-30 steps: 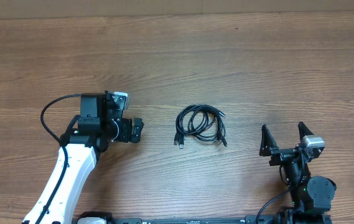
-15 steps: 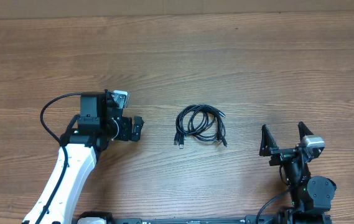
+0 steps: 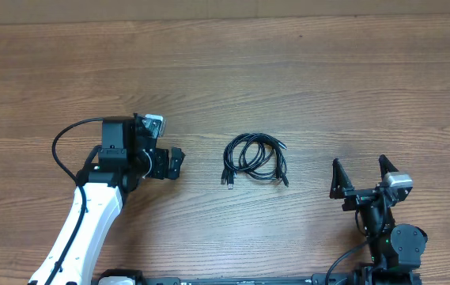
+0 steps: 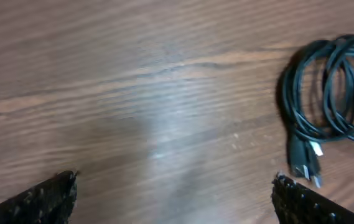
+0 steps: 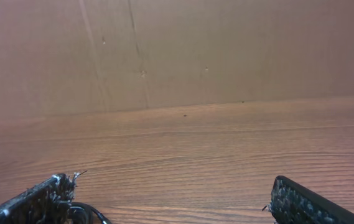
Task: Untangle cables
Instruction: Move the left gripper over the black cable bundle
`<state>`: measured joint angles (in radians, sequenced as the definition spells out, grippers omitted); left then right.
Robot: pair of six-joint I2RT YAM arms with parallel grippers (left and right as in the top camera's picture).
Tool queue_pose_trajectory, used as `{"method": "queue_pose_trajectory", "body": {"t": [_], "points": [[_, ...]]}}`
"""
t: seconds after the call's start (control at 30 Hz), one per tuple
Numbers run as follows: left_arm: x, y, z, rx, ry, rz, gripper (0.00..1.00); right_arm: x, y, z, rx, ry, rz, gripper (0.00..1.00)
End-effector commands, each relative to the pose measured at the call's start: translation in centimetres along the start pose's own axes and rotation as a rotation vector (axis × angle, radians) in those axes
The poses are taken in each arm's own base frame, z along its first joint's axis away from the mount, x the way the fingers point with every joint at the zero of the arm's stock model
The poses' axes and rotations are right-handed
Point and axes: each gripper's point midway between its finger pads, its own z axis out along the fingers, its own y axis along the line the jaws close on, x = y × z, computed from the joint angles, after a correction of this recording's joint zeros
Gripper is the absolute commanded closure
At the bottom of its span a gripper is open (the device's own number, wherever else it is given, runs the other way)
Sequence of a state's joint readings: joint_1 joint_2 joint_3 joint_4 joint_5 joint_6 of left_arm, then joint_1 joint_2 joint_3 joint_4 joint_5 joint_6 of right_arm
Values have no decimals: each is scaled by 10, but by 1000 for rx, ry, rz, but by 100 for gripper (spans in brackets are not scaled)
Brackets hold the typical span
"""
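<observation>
A bundle of coiled black cables (image 3: 255, 159) lies on the wooden table near the middle. It also shows at the right edge of the left wrist view (image 4: 329, 102), with plug ends at its lower side. My left gripper (image 3: 175, 165) is open and empty, left of the bundle and apart from it, fingers pointing toward it. My right gripper (image 3: 361, 172) is open and empty, right of the bundle near the front edge. In the right wrist view a bit of black cable (image 5: 86, 214) shows at the bottom left.
The wooden table (image 3: 288, 71) fills most of the overhead view. A brown wall (image 5: 177, 50) stands behind the table's far edge in the right wrist view. The left arm's own black cable (image 3: 60, 150) loops out to the left.
</observation>
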<state>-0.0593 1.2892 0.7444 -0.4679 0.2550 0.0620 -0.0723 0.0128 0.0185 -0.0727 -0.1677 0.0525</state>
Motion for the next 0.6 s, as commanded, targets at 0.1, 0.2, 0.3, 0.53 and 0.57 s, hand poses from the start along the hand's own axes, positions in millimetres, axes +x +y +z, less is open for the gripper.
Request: {"method": "queue_pose_trajectory", "body": {"t": [0.1, 0.2, 0.3, 0.53, 0.57], "points": [[-26, -27, -21, 84, -1, 83, 0, 2, -2, 0, 11, -4, 2, 0], [-40, -33, -35, 63, 0, 128, 1, 2, -2, 0, 11, -4, 3, 0], [-53, -46, -50, 57, -4, 189, 0, 2, -2, 0, 11, -4, 2, 0], [-60, -78, -62, 106, 0, 272, 1, 2, -2, 0, 11, -4, 3, 0], [-59, -82, -62, 114, 2, 283, 0, 2, -2, 0, 11, -4, 2, 0]]}}
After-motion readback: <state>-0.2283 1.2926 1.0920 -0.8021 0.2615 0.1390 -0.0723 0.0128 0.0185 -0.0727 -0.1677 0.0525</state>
